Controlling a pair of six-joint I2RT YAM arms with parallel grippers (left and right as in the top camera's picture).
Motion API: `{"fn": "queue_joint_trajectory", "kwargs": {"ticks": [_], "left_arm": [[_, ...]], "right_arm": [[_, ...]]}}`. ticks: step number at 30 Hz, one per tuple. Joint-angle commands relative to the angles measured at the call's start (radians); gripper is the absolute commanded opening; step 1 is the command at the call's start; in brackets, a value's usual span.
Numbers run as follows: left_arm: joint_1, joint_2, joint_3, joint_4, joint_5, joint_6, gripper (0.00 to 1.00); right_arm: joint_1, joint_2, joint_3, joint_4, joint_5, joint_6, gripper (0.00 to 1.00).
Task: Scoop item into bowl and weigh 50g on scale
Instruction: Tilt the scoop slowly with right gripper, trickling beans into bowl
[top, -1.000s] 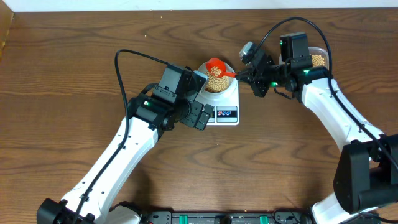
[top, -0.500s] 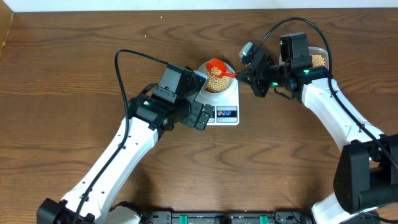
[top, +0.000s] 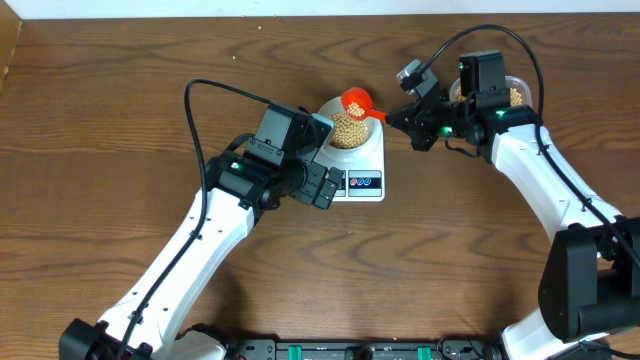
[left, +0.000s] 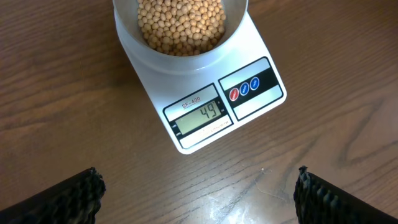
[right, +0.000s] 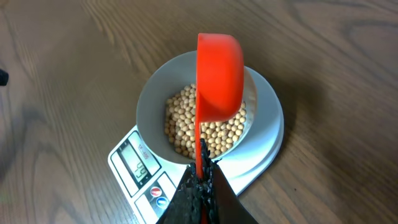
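The pale bowl (top: 349, 109) sits on the white scale (top: 362, 183) and holds many tan beans (top: 347, 128). In the left wrist view the bowl (left: 186, 56) with beans (left: 180, 25) is on the scale (left: 205, 118), whose display reads 49. My right gripper (top: 397, 117) is shut on the handle of a red scoop (top: 356, 101), held above the bowl's far right rim. In the right wrist view the scoop (right: 219, 74) is tipped on its side over the bowl (right: 149, 106) and beans (right: 186, 124); the jaws (right: 200, 180) clamp its handle. My left gripper (left: 196, 193) is open and empty in front of the scale.
A clear tub with more beans (top: 511, 96) stands at the back right, behind my right arm. My left arm (top: 270, 160) lies close against the scale's left side. A cable (top: 200, 95) loops over the table to the left.
My right gripper has turned a little, shifting the red scoop slightly towards the bowl's far right rim. The left arm has not moved.
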Motion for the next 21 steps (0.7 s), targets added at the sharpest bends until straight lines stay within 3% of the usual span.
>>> {"fn": "queue_joint_trajectory", "kwargs": {"ticks": [1,21], "left_arm": [[0.005,0.008,-0.002,-0.003,0.009,0.007,1.0],[0.005,0.008,-0.002,-0.003,0.009,0.007,1.0]], "right_arm": [[-0.003,-0.029,0.008,0.01,-0.019,0.043,0.01],[-0.004,-0.029,0.008,0.01,-0.04,0.042,0.01]]}}
